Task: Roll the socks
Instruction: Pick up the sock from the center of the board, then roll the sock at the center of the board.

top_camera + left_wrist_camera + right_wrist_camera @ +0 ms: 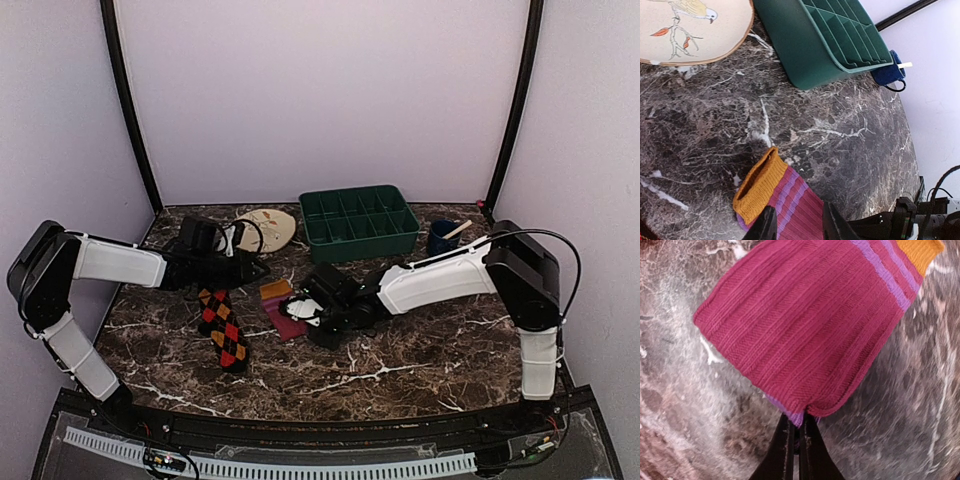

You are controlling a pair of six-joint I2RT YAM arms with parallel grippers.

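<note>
Right gripper clenched on magenta sock toe edge; thin pinch may slip. Left gripper parted, apparently empty.

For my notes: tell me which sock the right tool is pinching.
The magenta ribbed sock with orange cuff, in the right tool; the black argyle sock lies free.

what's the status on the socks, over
Right gripper shut on magenta sock, at its purple edge. Left gripper open near its cuff. Black sock flat, apart, untouched. Tray and plate well back.
</note>
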